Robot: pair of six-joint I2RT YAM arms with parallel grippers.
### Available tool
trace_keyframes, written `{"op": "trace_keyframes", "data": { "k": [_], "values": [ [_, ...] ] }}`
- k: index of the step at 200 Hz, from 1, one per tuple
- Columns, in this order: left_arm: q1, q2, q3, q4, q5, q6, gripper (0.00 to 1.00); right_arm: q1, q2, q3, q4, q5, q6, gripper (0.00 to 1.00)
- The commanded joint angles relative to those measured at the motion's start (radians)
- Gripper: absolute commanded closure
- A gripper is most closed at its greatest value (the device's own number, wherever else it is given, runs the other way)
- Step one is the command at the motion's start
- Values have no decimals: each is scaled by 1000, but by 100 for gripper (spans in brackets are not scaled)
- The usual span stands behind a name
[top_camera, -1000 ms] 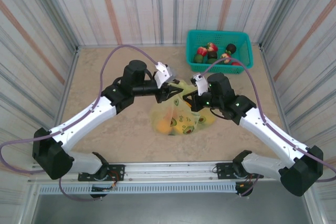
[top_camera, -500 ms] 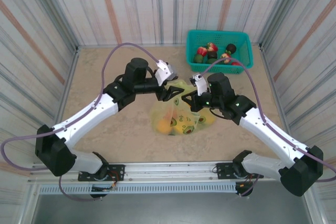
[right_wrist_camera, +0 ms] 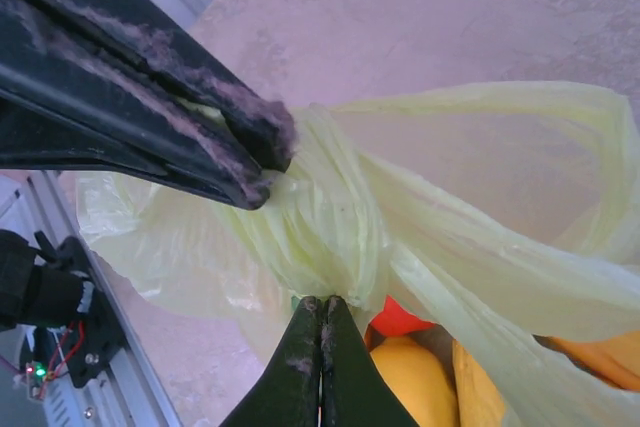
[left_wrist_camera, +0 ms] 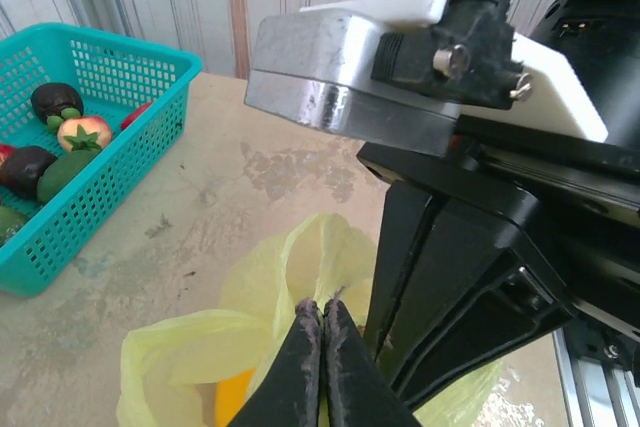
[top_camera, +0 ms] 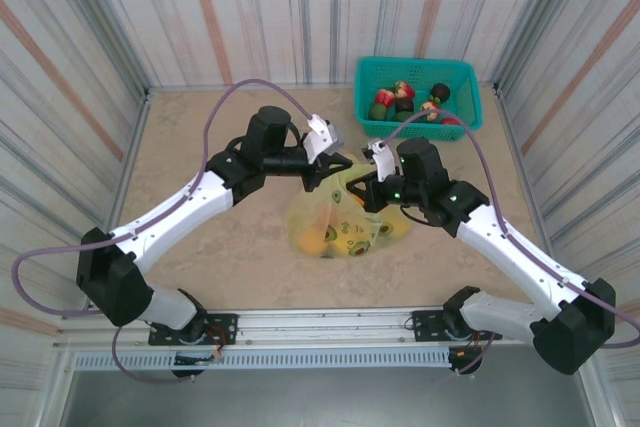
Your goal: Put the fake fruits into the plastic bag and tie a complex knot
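Observation:
The pale yellow-green plastic bag (top_camera: 340, 219) lies at the table's middle with orange and yellow fake fruits (top_camera: 330, 237) showing through it. My left gripper (top_camera: 330, 169) is at the bag's top from the far left, and my right gripper (top_camera: 366, 193) meets it from the right. In the right wrist view the handle strips gather into a twisted knot (right_wrist_camera: 335, 217). My left gripper's fingertips (right_wrist_camera: 262, 152) pinch film on its left side. My right gripper (right_wrist_camera: 322, 302) is shut on film at its lower edge, above a yellow fruit (right_wrist_camera: 412, 379). In the left wrist view, the left gripper (left_wrist_camera: 322, 307) is shut against the bag (left_wrist_camera: 300, 262).
A teal mesh basket (top_camera: 418, 71) stands at the back right with several red, green and dark fruits (top_camera: 405, 99) in it; it is at the left in the left wrist view (left_wrist_camera: 120, 117). Striped walls close off the table's far and side edges.
My left gripper has moved right onto the bag's top; its jaws were open half a second ago and are now shut. The right arm and bag have hardly moved.

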Motion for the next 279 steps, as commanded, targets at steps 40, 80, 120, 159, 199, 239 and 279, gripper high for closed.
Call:
{"op": "trace_keyframes", "data": {
  "k": [40,80,120,159,199,239,279],
  "values": [
    [13,-24,36,-12,32,67,100,-60,-242,91,-213,-111,-215,62],
    [10,-42,31,16,60,107,100,-95,-168,79,-201,-147,-624,67],
    [4,-77,10,12,63,154,100,-133,-39,73,36,-192,-731,48],
    [-1,-91,5,11,74,162,100,-138,44,104,85,-340,-792,43],
    [-7,-88,6,10,85,165,100,-140,85,124,94,-421,-774,48],
    [-10,-81,6,8,93,179,100,-151,92,125,66,-460,-774,67],
    [-13,-81,5,7,118,186,100,-155,100,113,82,-437,-786,85]
  ]
}}
